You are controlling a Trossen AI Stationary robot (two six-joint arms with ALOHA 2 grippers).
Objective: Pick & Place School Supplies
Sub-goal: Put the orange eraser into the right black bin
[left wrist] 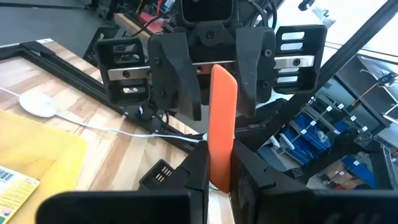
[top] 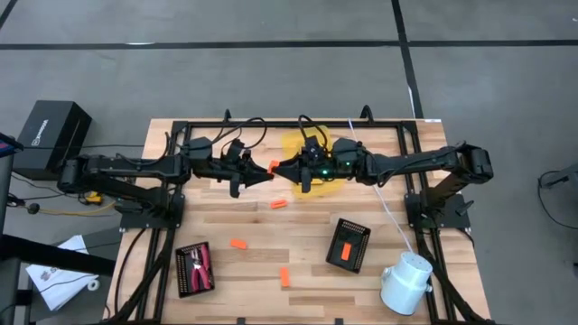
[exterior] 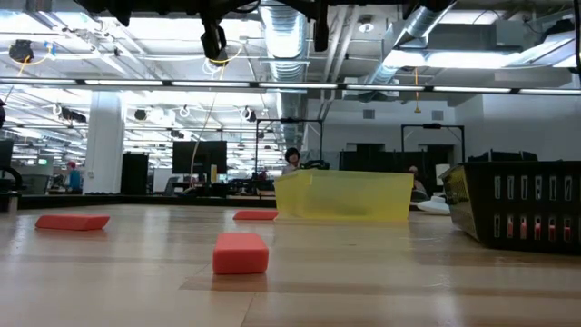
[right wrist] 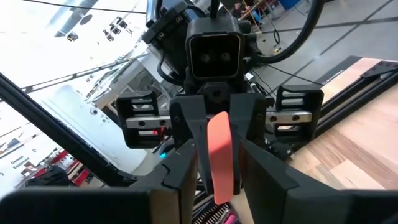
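1. Your left gripper (top: 268,168) and right gripper (top: 280,169) meet tip to tip above the tabletop (top: 253,230), the left fingers pinching one orange stick (left wrist: 222,127) and the right ones still part open around it, apparently a handover
2. Beside them sits the yellow tray (top: 318,155), probably its destination
3. Other orange sticks (top: 238,244) wait on the tabletop

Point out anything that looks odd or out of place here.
One orange stick hangs in mid-air above the table, gripped at one end by the left gripper, with the right gripper still part open around the other. Other orange sticks lie scattered loose on the wooden table.
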